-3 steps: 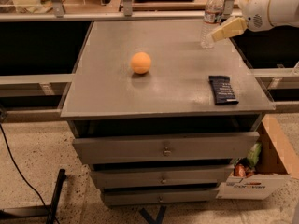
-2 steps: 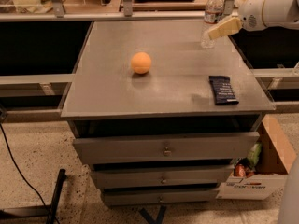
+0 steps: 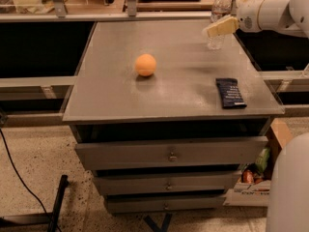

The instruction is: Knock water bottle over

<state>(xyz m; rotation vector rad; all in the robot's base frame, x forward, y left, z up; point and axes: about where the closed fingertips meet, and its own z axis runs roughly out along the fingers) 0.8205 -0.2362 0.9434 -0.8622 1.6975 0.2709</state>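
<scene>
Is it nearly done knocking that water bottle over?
Not yet. Done: the claw is at the far right corner of the table, right in front of the water bottle. In hand: moving in on it; whether they touch, I cannot tell. Left: the push itself, since the bottle stands upright.

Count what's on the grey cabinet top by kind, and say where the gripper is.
water bottle: 1
orange ball: 1
dark packet: 1
Total: 3
The gripper overlaps the water bottle at the far right corner.
</scene>
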